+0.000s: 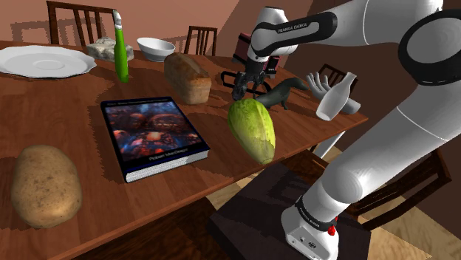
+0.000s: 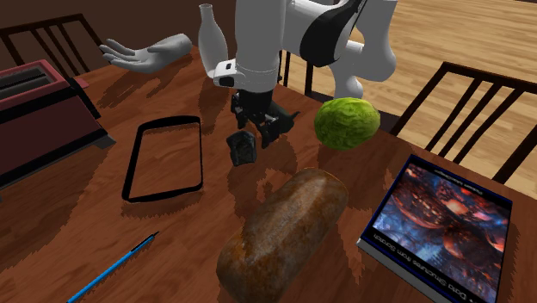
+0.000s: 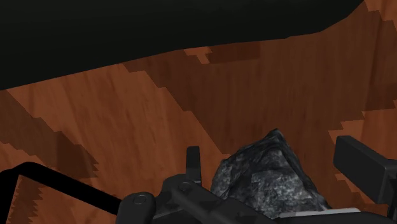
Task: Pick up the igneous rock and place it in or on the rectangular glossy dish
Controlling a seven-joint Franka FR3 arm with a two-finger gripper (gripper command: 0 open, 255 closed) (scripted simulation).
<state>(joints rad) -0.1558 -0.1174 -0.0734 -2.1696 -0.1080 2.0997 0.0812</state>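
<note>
Between the jaws, which stand apart and seem not yet to pinch it, lies the dark rock (image 3: 270, 175) (black-rimmed dish (image 2: 163, 159) just beside them), so close squarely before lifting.

Dark grey rock (image 2: 243, 148) (angular), beside black-rimmed rectangular dish (image 2: 133, 163)

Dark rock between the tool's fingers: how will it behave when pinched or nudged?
Likely rigid: the rock looks hard and faceted, so it shouldn't deform. Its angled, uneven faces may let it twist or slip against flat fingers. Probably heavy for its size; nudged on the table, its lumpy shape should wobble rather than roll.
</note>
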